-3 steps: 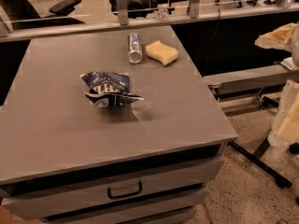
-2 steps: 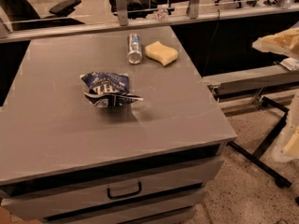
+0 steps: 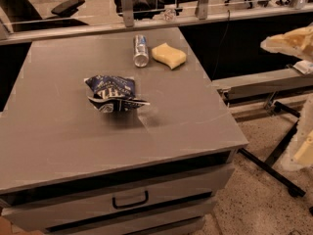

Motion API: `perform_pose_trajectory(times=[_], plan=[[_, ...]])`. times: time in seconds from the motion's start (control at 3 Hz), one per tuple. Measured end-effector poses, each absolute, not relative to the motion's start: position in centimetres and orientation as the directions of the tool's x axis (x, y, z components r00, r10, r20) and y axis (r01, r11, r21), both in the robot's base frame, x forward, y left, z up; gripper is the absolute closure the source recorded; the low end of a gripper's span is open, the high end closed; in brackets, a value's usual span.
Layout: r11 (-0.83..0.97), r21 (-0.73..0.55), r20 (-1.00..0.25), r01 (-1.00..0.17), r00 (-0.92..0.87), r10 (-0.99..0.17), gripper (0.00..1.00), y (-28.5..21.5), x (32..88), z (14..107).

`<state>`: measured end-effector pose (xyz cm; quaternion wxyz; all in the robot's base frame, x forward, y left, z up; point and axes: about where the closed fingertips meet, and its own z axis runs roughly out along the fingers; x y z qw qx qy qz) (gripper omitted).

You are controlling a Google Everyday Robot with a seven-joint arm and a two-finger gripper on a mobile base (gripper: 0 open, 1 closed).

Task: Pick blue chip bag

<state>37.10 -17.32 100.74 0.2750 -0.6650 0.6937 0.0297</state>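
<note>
The blue chip bag (image 3: 113, 93) is a crumpled dark-blue foil bag with white lettering. It lies on the grey cabinet top (image 3: 73, 131), left of centre. My gripper (image 3: 289, 39) shows as a cream-coloured shape at the far right edge, off the table and well to the right of the bag. Another cream part of the arm (image 3: 304, 151) hangs lower at the right edge. Nothing is held that I can see.
A silver-blue can (image 3: 141, 50) lies on its side at the back of the top, with a yellow sponge (image 3: 169, 55) beside it to the right. A drawer with a handle (image 3: 130, 200) is below. A rail and black stand legs (image 3: 274, 158) are on the right.
The lower cream part of the arm has dropped and shifted toward the right edge. The bag, can and sponge have not moved.
</note>
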Motion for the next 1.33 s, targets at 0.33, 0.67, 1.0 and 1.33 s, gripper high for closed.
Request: perform_pose_trajectory(times=[0.33, 0.67, 1.0, 1.33], plan=[[0.144, -0.317, -0.424, -0.937, 0.004, -0.906, 0.00, -17.7, 39.7, 95.6], [0.158, -0.265, -0.418, -0.951, -0.034, -0.908, 0.00, -18.2, 43.4, 85.5], [0.199, -0.210, -0.493, -0.957, -0.072, -0.867, 0.00, -17.4, 47.9, 76.8], [0.199, -0.210, -0.493, -0.957, -0.072, -0.867, 0.00, -17.4, 47.9, 77.0]])
